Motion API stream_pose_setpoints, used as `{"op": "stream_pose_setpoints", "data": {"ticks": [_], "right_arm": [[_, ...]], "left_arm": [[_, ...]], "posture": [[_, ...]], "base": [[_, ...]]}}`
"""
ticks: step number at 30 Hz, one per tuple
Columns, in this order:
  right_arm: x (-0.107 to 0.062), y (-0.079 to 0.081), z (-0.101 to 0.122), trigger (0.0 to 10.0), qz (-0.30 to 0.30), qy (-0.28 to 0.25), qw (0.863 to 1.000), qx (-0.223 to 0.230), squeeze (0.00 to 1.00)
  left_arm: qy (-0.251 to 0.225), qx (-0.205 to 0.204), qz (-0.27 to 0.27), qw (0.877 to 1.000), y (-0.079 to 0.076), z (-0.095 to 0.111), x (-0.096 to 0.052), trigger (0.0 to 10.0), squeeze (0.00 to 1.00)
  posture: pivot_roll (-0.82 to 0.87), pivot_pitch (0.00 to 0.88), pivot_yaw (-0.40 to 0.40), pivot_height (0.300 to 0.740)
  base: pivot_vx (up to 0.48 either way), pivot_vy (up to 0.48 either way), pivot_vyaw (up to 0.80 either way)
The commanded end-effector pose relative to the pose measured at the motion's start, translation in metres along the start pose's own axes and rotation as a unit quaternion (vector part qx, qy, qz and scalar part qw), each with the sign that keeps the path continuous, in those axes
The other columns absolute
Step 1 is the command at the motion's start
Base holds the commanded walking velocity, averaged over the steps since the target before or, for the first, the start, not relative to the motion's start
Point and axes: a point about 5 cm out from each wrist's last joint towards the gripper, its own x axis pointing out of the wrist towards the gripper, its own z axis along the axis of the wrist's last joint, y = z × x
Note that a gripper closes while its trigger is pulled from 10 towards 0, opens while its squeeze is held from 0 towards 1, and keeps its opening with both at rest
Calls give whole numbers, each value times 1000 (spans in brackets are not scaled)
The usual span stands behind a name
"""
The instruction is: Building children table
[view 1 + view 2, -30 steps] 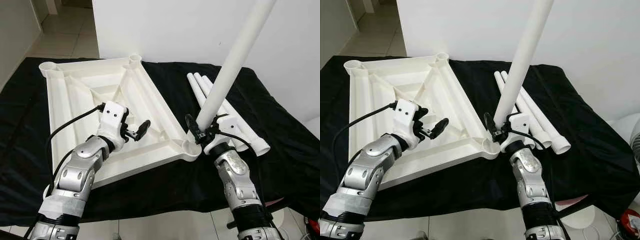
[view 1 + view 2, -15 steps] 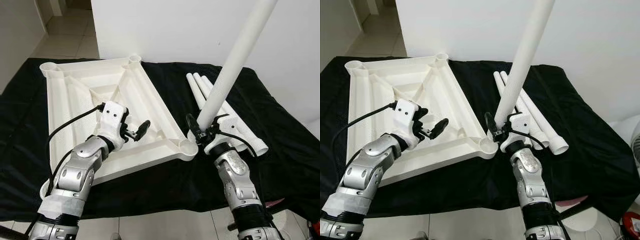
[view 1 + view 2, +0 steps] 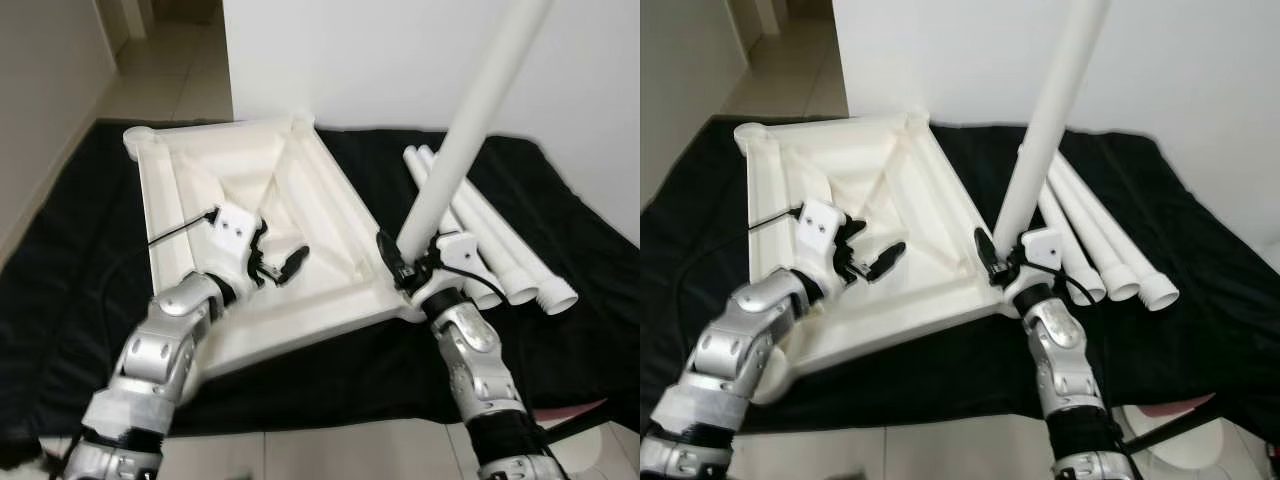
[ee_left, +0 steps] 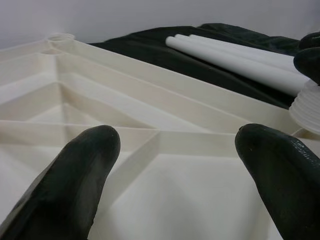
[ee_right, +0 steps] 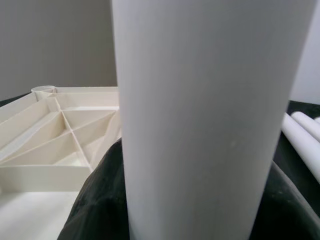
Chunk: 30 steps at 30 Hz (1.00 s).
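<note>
Right end effector (image 3: 408, 272) clamped on long white plastic tube leg (image 3: 462, 140), axis steeply upright, threaded foot just over near corner socket (image 3: 404, 303) of upturned white ribbed tabletop (image 3: 200, 190). Left end effector (image 3: 280, 264) open above ribs.

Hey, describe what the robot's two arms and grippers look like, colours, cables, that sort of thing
Both arms are shiny silver jointed segments with black bands lower down. Each wrist carries a white boxy housing. The left gripper and right gripper each have two long, rounded black fingers. A thin black cable loops from the left housing back along its arm; another runs at the right wrist.
</note>
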Motion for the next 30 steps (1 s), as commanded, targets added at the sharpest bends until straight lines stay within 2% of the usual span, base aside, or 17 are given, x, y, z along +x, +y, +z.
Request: {"op": "stream_pose_setpoints", "data": {"ticks": [1, 10, 12, 18, 19, 23, 25, 27, 30], "right_arm": [[4, 8, 1, 10000, 13, -6, 1000, 3, 0], [4, 8, 1, 10000, 12, -6, 1000, 4, 0], [5, 8, 2, 10000, 11, -7, 1000, 4, 0], [6, 8, 2, 10000, 10, -7, 1000, 5, 0], [8, 4, 1, 10000, -8, -1, 1000, -3, 0], [8, 2, 1, 10000, -20, 3, 1000, -9, 0], [8, -9, -2, 10000, -59, 19, 998, -26, 0], [8, -13, -2, 10000, -73, 22, 997, -33, 0], [8, -13, -2, 10000, -73, 22, 997, -33, 0]], "left_arm": [[9, 8, 9, 1000, 5, -4, -5, 10000, 0], [8, 24, 4, 1000, 3, -4, -5, 10000, 0], [4, 42, -8, 999, 1, -3, -3, 10000, 0], [-5, 52, -24, 998, -4, -2, 3, 10000, 0], [-11, 57, -44, 997, -11, -1, 7, 10000, 0], [-14, 59, -52, 997, -13, -1, 9, 10000, 0], [-19, 67, -64, 996, -20, 1, 12, 10000, 0], [-20, 69, -68, 995, -22, 1, 13, 10000, 0], [-20, 69, -68, 995, -22, 1, 13, 10000, 0]], "posture": [[89, 11, -36, 740], [91, 17, -37, 740], [88, 32, -46, 740], [78, 42, -52, 740], [64, 50, -50, 740], [64, 50, -50, 740], [54, 56, -42, 740], [54, 56, -42, 740], [54, 56, -42, 740]], "base": [[0, 0, 0], [0, 0, 0], [0, 0, 0], [0, 0, 0], [0, 0, 0], [0, 0, 0], [0, 0, 0], [0, 0, 0], [0, 0, 0]]}}
